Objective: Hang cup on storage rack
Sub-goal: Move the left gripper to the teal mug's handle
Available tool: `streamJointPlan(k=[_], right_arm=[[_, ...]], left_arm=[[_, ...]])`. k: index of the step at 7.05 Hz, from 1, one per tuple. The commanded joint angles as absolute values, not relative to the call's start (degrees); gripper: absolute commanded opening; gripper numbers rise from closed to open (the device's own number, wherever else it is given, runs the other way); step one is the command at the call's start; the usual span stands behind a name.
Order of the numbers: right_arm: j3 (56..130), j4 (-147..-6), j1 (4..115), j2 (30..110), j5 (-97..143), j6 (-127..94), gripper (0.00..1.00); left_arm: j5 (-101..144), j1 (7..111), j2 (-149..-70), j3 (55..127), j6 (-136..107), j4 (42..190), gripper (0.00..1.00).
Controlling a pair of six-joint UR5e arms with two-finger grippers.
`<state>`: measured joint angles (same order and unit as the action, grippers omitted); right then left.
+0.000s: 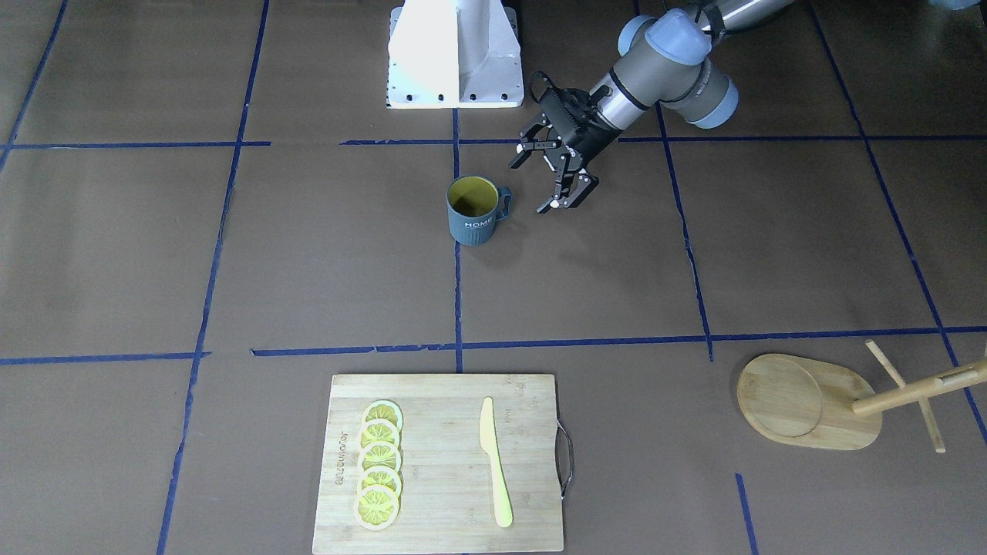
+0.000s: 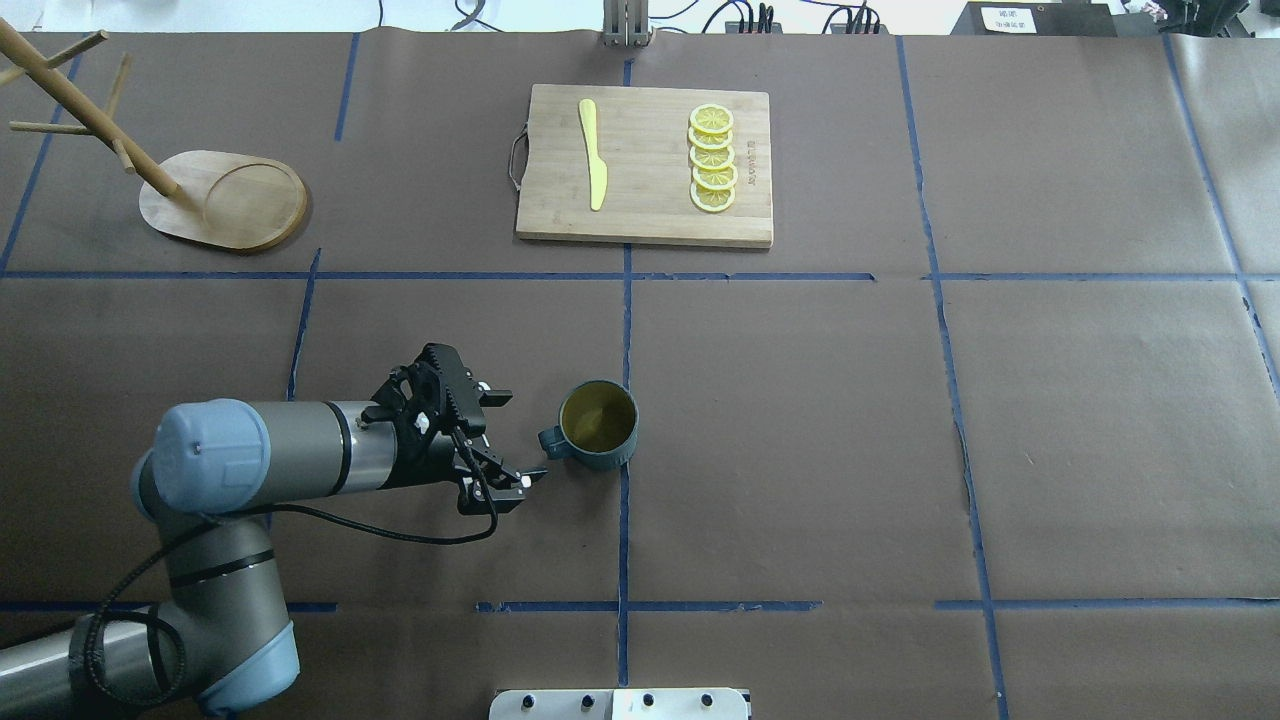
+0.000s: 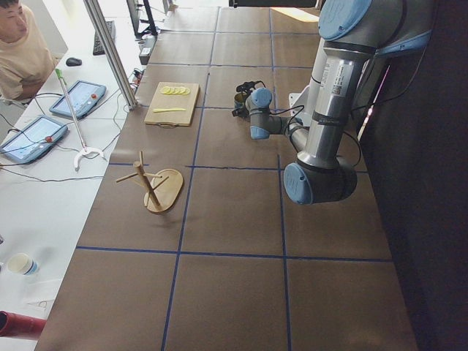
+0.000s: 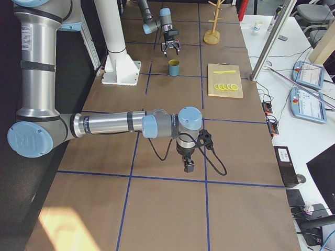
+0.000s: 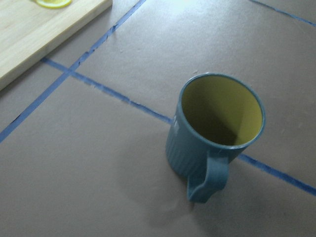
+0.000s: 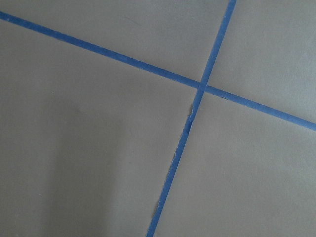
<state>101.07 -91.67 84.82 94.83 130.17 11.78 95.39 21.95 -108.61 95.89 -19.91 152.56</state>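
Observation:
The cup (image 1: 472, 212) is a dark blue-grey mug with a yellow-green inside. It stands upright on the brown table near the middle (image 2: 598, 425), with its handle turned toward my left gripper. My left gripper (image 2: 518, 438) is open and empty. It lies low beside the handle (image 1: 532, 185) without touching it. The left wrist view shows the cup (image 5: 217, 133) close up, handle nearest. The storage rack (image 2: 225, 200) stands at the far left corner (image 1: 802, 401), with nothing on its pegs. My right gripper (image 4: 187, 166) points down over bare table, and I cannot tell if it is open or shut.
A bamboo cutting board (image 2: 645, 165) at the far middle holds several lemon slices (image 2: 712, 158) and a yellow knife (image 2: 593, 152). The white robot base (image 1: 455, 54) stands on the near side of the cup. An operator (image 3: 18, 44) sits beyond the table's far side.

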Motion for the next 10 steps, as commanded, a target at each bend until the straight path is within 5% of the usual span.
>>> streamJointPlan(k=[1, 5, 6, 8, 10], right_arm=[[101.1, -91.7, 84.8, 94.8, 130.2, 11.8, 1.00], [101.0, -91.7, 84.8, 94.8, 130.2, 11.8, 1.00], [101.1, -91.7, 84.8, 94.8, 130.2, 11.8, 1.00], [101.2, -91.7, 84.8, 94.8, 130.2, 11.8, 1.00], [101.2, -91.7, 84.8, 94.8, 130.2, 11.8, 1.00]], left_arm=[[90.3, 19.8, -111.3, 88.9, -19.9, 163.4, 1.00], [90.4, 19.3, -113.9, 82.2, -19.5, 165.1, 0.96], [90.4, 19.3, -113.7, 82.0, -19.4, 165.1, 0.80], [90.4, 19.2, -113.2, 82.4, -19.8, 165.1, 0.12], [90.4, 19.2, -113.5, 82.8, -20.1, 165.5, 0.06]])
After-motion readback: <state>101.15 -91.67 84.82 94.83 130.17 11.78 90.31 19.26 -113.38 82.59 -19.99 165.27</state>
